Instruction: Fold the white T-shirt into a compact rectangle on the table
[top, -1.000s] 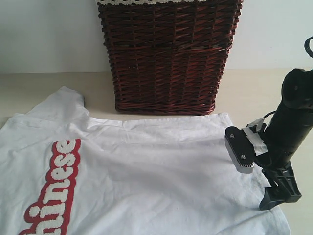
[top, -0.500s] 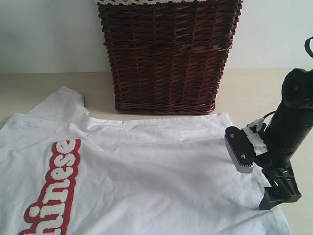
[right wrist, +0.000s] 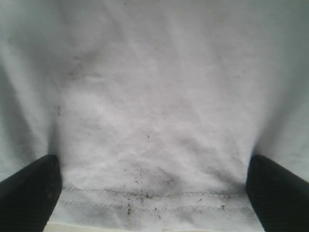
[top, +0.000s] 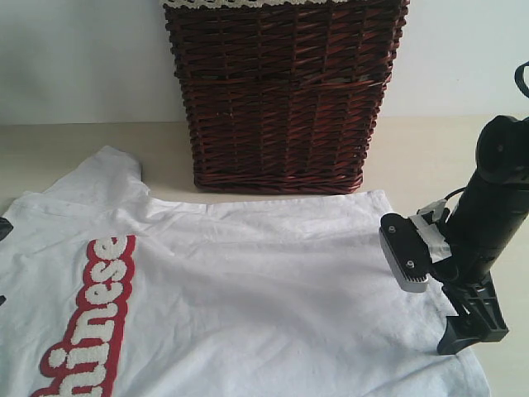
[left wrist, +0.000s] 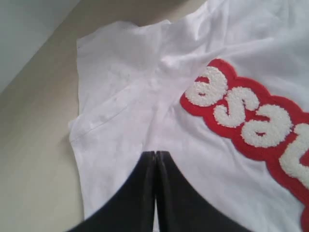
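Far left: left tool (left wrist: 155,155), black fingers (left wrist: 130,203) pressed together tip to tip, poised over the white T-shirt (top: 248,281) close to the seam of a short sleeve (left wrist: 120,63); cannot tell whether any cloth sits between the tips. In the exterior view, no more of this tool than a dark sliver at the frame edge. Next along, on the shirt front: fuzzy white letters (top: 91,322) on a red backing, running in a line from near to far, the near end cut off by the frame. Shirt itself spread mostly flat on the pale counter (top: 430,149), lightly creased, sleeve pointing toward the back left, one long straight edge lying along the far side. Just behind that edge, around the middle: dark brown wicker basket (top: 281,99), upright, with white lace trim (top: 273,3) along the top rim. Right end: right tool (top: 431,314), jaws spread wide above the shirt's right-hand margin, one finger showing a grey ridged pad (top: 405,260), the other lower, down by the cloth; touching or not, cannot tell. From the right wrist camera, two black fingertips well apart, either side of a double-stitched hem (right wrist: 154,195), white fabric between them dotted with tiny dark specks (right wrist: 137,176).
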Tool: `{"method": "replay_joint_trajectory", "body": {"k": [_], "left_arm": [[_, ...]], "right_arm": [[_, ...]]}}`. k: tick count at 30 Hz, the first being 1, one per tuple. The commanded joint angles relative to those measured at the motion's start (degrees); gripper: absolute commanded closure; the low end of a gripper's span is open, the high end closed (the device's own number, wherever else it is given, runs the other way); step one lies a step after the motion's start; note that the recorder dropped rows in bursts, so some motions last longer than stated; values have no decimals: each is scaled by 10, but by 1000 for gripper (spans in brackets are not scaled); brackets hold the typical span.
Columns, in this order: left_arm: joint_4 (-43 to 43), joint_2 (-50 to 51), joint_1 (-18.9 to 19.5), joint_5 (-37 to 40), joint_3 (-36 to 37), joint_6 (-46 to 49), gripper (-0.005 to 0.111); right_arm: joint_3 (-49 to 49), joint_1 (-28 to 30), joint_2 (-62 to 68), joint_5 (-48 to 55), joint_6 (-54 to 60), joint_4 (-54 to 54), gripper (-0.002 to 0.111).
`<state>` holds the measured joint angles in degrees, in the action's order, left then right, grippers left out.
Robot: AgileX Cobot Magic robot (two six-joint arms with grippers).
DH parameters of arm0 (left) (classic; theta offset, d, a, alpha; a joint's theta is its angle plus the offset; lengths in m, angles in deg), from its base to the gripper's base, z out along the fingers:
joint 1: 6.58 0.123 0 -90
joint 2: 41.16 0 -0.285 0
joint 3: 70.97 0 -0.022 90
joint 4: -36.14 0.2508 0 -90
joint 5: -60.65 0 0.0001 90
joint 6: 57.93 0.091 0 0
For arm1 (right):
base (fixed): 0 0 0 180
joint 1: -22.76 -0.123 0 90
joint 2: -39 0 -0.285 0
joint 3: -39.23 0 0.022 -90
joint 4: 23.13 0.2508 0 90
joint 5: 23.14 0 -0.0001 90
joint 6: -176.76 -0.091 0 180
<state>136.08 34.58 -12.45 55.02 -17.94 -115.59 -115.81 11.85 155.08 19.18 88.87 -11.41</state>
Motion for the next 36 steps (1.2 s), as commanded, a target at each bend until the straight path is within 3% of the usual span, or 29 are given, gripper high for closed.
{"method": "replay_joint_trajectory", "body": {"k": [1,9,17,21,26,30,36], "left_arm": [[0,16,-15,10,-4,0,104],[0,46,-39,14,-2,8,104],[0,47,-39,-10,25,96,105],[0,47,-39,-59,64,177,107],[0,72,-39,-3,98,326,107],[0,98,-24,19,102,316,107],[0,125,17,-125,97,204,107]], "right_arm": [[16,2,19,11,-9,-23,6],[16,2,19,11,-9,-23,6],[16,2,19,11,-9,-23,6],[16,2,19,11,-9,-23,6],[16,2,19,11,-9,-21,6],[16,2,19,11,-9,-21,6],[16,2,19,11,-9,-21,6]]}}
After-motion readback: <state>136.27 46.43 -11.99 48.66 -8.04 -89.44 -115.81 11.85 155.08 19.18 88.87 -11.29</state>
